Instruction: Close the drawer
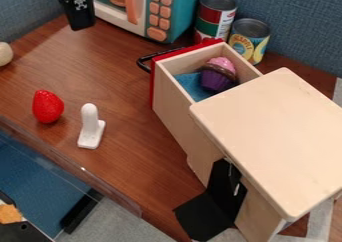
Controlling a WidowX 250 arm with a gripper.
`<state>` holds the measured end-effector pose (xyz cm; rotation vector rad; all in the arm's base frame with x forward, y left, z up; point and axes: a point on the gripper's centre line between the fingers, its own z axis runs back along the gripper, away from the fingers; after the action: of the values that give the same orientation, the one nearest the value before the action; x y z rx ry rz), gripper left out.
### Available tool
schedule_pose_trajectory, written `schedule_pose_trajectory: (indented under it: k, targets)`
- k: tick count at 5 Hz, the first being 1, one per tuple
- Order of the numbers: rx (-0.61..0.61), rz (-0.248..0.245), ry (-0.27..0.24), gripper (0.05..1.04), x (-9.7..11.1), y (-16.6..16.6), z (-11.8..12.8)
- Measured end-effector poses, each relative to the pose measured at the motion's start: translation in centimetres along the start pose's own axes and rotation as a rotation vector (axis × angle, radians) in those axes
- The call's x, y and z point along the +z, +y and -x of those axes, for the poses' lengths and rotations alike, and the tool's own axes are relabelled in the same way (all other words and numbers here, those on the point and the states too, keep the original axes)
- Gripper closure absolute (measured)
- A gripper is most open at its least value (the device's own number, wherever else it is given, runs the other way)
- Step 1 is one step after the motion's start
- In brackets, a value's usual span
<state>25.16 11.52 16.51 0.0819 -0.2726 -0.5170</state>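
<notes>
**Gripper [81,22] upper left, open drawer [175,113] near the centre**

Wide or narrow, I can't tell from here. The black handle [144,62] is on its side; pushing should run down-right, into the wooden cabinet [274,131].

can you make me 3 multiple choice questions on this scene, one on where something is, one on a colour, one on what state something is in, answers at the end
1. Where is the cupcake?
a) in the drawer
b) on the microwave
c) beside the strawberry

2. What colour is the drawer's handle?
a) white
b) green
c) black

3. How does the drawer stand?
a) fully shut
b) open
c) upside down

Answers:
1 a: the cupcake sits inside, below the drawer's rim.
2 c: the bar on the red front is black.
3 b: the red front stands out from the cabinet, and the inside shows.
</notes>
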Motion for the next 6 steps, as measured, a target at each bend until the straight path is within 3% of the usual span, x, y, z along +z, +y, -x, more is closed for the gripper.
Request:
schedule_pose_trajectory:
  k: [1,2,3,4,5,6]
  targets:
    - [-0.002,0.010,0.010,0.082,-0.6,0.1,0.1]
    - [-0.059,-0.039,0.017,0.082,-2.8,1.8,-0.1]
    - [-0.179,-0.033,-0.013,0.082,-5.2,3.3,-1.0]
    - [-0.294,0.017,-0.023,0.082,-6.8,6.1,-1.6]
    - [-0.485,0.118,0.012,0.083,-8.6,8.4,-2.6]
    - [-0.736,0.228,0.011,0.082,-10.2,8.8,-4.0]
